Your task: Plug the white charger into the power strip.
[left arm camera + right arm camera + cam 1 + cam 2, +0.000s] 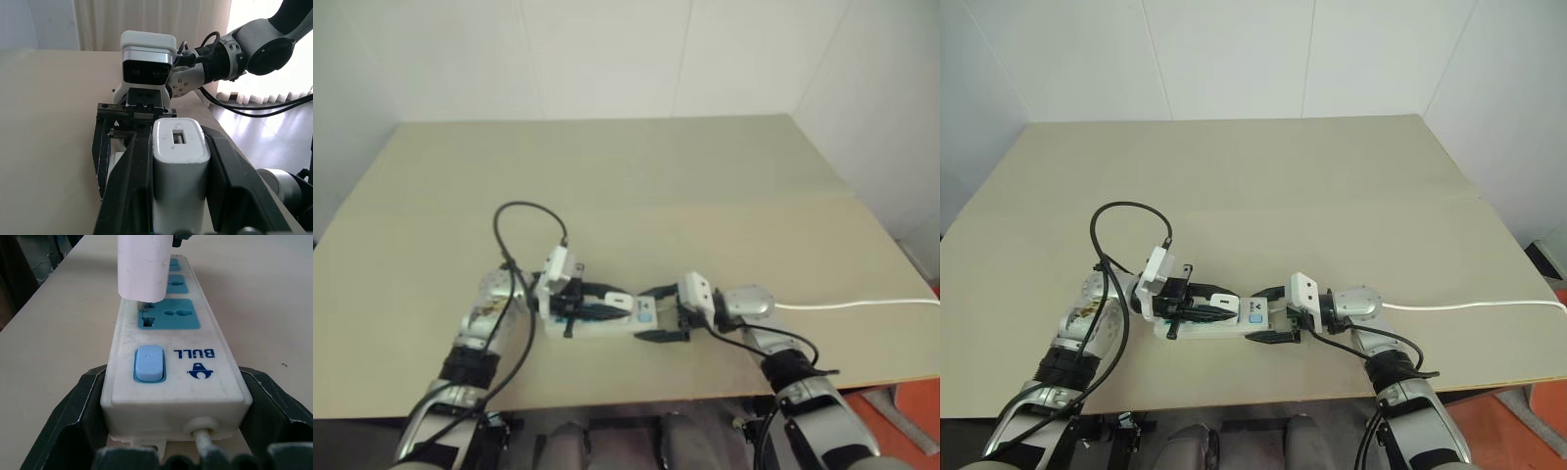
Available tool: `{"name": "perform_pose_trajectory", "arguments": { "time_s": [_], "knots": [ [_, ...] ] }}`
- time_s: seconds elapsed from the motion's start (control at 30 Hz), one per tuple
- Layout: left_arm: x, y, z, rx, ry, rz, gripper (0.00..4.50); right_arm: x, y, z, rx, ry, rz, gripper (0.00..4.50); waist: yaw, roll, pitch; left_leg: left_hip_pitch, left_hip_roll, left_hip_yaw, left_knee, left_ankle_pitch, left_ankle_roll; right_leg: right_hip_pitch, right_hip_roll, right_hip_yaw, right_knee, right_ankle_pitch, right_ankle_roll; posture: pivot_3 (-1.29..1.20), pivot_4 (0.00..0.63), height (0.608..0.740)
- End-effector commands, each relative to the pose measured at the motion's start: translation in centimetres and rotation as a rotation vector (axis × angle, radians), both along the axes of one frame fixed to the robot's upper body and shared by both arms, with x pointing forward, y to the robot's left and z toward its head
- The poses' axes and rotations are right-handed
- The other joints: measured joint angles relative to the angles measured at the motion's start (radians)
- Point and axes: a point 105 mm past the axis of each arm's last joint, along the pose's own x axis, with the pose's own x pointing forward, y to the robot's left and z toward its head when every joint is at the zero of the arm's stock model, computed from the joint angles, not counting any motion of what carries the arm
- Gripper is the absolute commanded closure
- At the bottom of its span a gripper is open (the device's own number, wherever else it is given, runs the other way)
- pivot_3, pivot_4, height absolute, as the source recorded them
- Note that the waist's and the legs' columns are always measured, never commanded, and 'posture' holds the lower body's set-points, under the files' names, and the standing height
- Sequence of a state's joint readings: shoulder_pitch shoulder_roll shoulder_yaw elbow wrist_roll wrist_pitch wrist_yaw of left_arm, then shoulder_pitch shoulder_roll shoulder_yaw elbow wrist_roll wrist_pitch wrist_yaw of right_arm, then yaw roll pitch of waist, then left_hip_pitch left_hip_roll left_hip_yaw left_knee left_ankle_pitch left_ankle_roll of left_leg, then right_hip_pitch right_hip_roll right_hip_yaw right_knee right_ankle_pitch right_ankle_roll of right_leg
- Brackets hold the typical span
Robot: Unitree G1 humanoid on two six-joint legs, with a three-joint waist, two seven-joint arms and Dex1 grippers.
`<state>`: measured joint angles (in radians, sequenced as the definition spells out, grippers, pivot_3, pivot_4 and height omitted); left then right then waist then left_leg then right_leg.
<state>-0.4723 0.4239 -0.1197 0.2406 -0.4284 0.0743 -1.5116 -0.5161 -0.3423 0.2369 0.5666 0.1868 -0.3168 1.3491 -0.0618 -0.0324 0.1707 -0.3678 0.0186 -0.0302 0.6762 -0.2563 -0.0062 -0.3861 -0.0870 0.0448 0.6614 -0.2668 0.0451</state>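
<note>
Midway across the beige table (1332, 176), the left gripper (171, 161) holds its black fingers (128, 186) clamped on the flat sides of the white charger (180, 166), which hangs over the power strip (168, 357) with its metal prongs at the slots of the blue socket (170, 314) nearest the switch (149, 363). From the right wrist view the prongs look not yet entered, a gap remaining under the plug's body. The right gripper (1273, 313) braces the strip's switch end, where the thin white cable (1469, 305) leaves toward the table's far right edge; its jaws stand on either side of the bar, apparently pressing its walls, though firm contact cannot be confirmed.

Judging by its look, the charger is light, rigid, smooth plastic, likely to slip or twist if pinched near a corner; the broad side faces, as gripped now, seem the best hold. The strip is stiff but light enough to slide or tip under a push, so steadying its end appears sensible. The prongs could bend if pressed in at an angle, so a straight, square push is called for.
</note>
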Motion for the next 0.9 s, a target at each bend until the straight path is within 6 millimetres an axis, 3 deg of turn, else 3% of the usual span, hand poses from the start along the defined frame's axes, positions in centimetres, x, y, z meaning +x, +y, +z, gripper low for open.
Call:
{"name": "perform_pose_trajectory", "arguments": {
  "time_s": [0.03, 0.9],
  "knots": [
    [0.1, -0.1, 0.1, -0.014, -0.024, 0.015, 3.47, -0.6, -0.7, -2.2, -0.065, 0.082, -0.021, 1.09, 0.000, 0.000, 0.000, 0.000, 0.000, 0.000, 0.000, 0.000, 0.000, 0.000, 0.000, 0.000, 0.000, 0.000, 0.000, 0.00, 0.150, 0.740],
    [0.4, 0.4, -1.4, 0.023, -0.003, 0.036, 3.47, -0.8, -1.0, -2.5, -0.090, 0.096, -0.017, 1.09, 0.002, 0.000, 0.000, 0.000, 0.000, 0.000, -0.003, 0.000, 0.000, 0.000, 0.000, 0.000, -0.004, 0.000, 0.000, 0.00, 0.150, 0.740]
  ]
}}
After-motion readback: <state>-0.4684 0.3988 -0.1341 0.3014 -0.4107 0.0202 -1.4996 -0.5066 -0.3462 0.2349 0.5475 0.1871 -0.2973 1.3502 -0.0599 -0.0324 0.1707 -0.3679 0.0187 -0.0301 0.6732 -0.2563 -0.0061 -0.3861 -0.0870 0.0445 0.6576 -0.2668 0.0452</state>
